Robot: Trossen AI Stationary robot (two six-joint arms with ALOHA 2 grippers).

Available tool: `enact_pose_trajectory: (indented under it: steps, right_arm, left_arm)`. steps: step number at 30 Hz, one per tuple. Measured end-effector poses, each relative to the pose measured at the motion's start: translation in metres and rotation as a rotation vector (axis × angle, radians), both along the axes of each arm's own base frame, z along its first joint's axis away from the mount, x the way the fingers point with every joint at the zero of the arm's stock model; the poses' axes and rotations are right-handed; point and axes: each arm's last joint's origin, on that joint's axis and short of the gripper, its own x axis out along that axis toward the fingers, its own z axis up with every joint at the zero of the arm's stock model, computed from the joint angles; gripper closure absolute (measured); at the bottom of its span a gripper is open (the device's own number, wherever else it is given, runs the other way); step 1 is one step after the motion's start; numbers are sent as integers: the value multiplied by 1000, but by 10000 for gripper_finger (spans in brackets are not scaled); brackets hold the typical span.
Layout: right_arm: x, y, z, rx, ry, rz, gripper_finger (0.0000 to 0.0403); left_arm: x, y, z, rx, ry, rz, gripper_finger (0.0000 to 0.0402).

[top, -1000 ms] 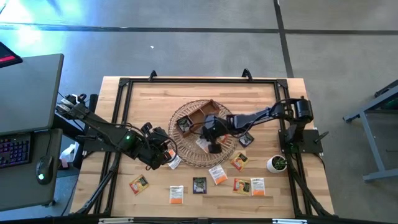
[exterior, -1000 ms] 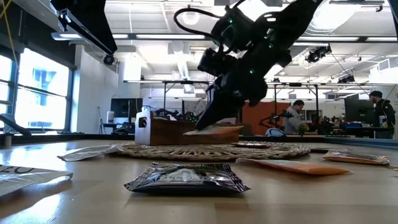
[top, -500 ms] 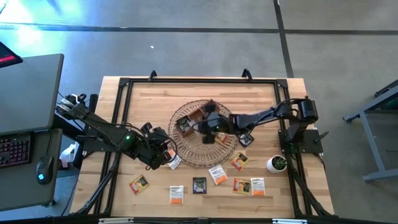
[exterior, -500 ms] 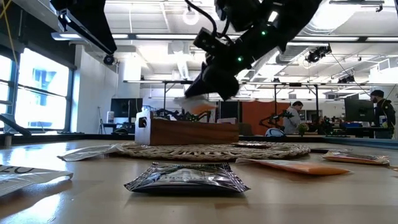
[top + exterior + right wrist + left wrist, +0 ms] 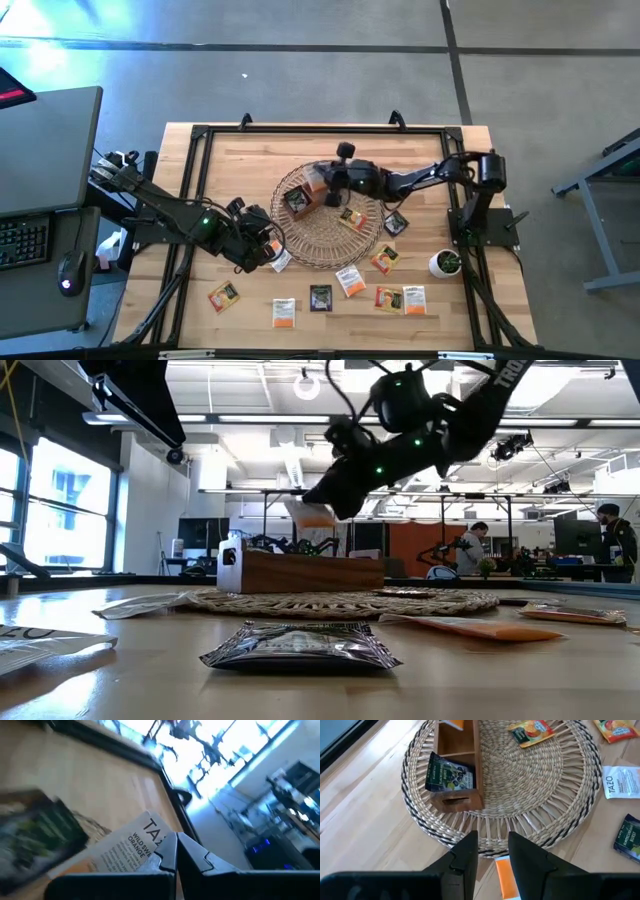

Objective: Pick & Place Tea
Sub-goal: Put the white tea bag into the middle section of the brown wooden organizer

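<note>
My right gripper [image 5: 325, 182] hangs above the brown wooden tray [image 5: 308, 190] on the round wicker basket [image 5: 330, 250], shut on a white-and-orange tea sachet [image 5: 308, 515]. One tray compartment holds a black sachet [image 5: 447, 772]. An orange sachet [image 5: 350, 217] lies flat on the basket. My left gripper [image 5: 274, 254] waits raised at the basket's near-left rim, narrowly open over an orange sachet [image 5: 505, 875] on the table. Several more sachets lie flat along the near edge, among them a black one [image 5: 300, 645]. My right gripper pinches the white-and-orange sachet between its two fingers at its printed white edge [image 5: 150, 832]. The sachet is lifted clear and hangs tilted below the fingertips [image 5: 330, 505], above the wooden tray.
A small potted plant [image 5: 444, 263] stands by the right arm's base. A black sachet [image 5: 395, 223] lies just right of the basket. A black frame [image 5: 200, 135] runs around the table top. Bare wood shows along the far edge and at the table's left.
My right gripper has risen from the basket's weave with the white-and-orange sachet shut in it. It has swung toward the table's far edge, and stands over the wooden tray. The sachet is lifted clear. My left arm has kept still.
</note>
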Motion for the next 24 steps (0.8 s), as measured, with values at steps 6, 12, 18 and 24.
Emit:
enact_pose_trajectory:
  steps: [6,12,18,24]
  right_arm:
    - [-8,6,-6,-70,-32,83,403]
    - [-2,14,-27,-161,30,109,403]
    - [3,20,-42,-289,33,22,403]
    - [4,17,-49,-278,33,31,403]
  left_arm:
    - [0,0,0,2,-1,0,295]
    - [0,0,0,3,-6,0,295]
    - [1,0,0,1,-8,0,295]
    - [1,0,0,1,-8,-1,295]
